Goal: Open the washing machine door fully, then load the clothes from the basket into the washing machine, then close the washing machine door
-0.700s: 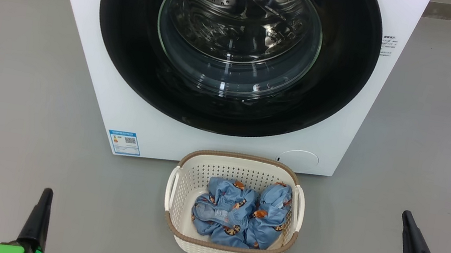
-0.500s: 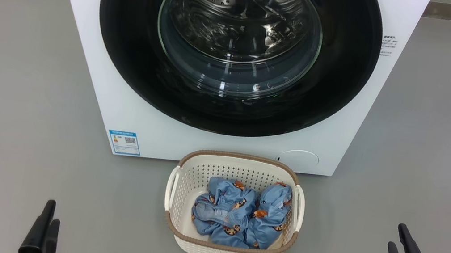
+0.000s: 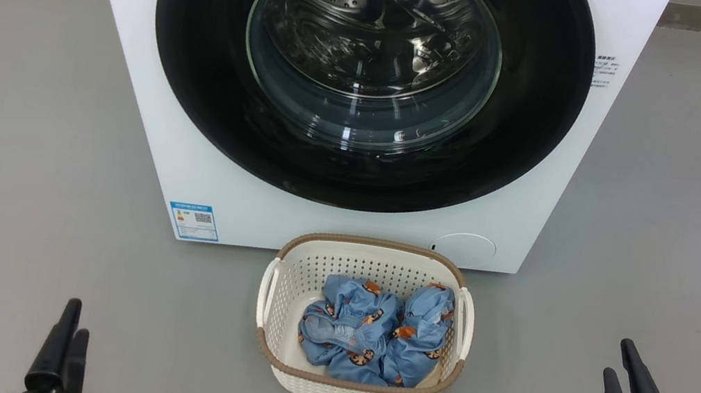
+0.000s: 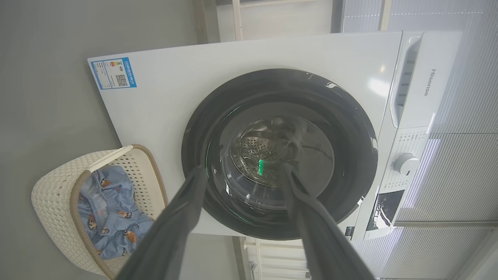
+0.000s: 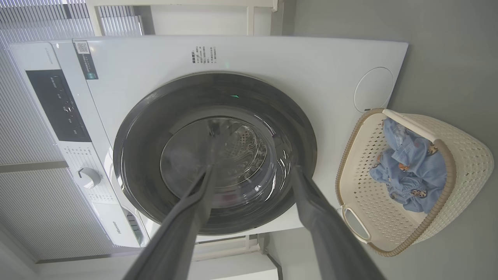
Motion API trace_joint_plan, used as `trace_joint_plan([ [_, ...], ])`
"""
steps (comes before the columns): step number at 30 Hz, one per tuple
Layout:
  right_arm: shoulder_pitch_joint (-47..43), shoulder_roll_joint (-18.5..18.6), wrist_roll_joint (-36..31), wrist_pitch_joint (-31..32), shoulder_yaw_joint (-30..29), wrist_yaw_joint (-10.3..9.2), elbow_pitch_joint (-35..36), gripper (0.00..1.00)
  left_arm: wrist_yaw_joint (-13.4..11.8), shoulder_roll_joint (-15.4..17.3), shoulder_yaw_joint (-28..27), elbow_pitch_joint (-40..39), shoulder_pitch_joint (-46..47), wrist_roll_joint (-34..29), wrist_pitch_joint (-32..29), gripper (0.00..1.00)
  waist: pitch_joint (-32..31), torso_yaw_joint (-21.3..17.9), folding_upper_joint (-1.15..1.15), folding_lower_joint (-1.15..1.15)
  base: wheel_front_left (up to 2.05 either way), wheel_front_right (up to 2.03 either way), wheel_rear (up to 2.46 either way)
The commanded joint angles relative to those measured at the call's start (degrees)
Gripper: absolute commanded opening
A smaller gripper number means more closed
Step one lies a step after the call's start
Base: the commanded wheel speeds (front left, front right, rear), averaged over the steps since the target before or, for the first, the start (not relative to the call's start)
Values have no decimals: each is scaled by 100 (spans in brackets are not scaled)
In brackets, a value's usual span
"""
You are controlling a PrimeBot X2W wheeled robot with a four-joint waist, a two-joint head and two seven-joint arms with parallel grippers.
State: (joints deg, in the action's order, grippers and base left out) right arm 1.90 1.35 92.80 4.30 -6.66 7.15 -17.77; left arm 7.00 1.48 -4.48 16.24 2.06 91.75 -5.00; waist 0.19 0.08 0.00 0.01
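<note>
The left gripper (image 4: 243, 168) has its jaws spread wide apart with nothing between them and nothing touching them; in its wrist view the two dark fingers frame the glass of the washing machine door (image 3: 203, 61) from a distance. The right gripper (image 5: 253, 168) is the same, jaws wide, empty and clear of everything. In the head view both hang low over the grey floor (image 3: 10, 171), one to each side of the basket (image 3: 378, 246) and well apart from it. The door sits shut against the front of the washing machine (image 3: 134, 50). The basket stands on the floor just in front of the machine, below the door, and the clothes (image 3: 371, 333) lie bunched inside it, blue with orange-brown figures. In the head view the machine's top is cut off by the upper edge, and the bottom edge cuts off most of the left gripper, whose fingers overlap there. The drum (image 3: 365, 16) is seen through the glass, broken up by reflections. The small print on the blue label (image 3: 193, 221) is too fine to read.
</note>
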Motion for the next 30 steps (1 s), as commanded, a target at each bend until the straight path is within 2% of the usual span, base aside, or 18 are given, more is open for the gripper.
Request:
trace_joint_plan([
  [1, 312, 68, -41, -59, 44, 10, 184, 100, 8, 71, -51, -220, 242, 9, 42, 100, 0, 1, 0, -1, 0, 0, 0],
  [30, 662, 300, -612, -580, 568, 16, 352, 100, 18, 349, 291, -546, 415, -561, 544, 100, -16, 6, 0, -1, 0, 0, 0],
])
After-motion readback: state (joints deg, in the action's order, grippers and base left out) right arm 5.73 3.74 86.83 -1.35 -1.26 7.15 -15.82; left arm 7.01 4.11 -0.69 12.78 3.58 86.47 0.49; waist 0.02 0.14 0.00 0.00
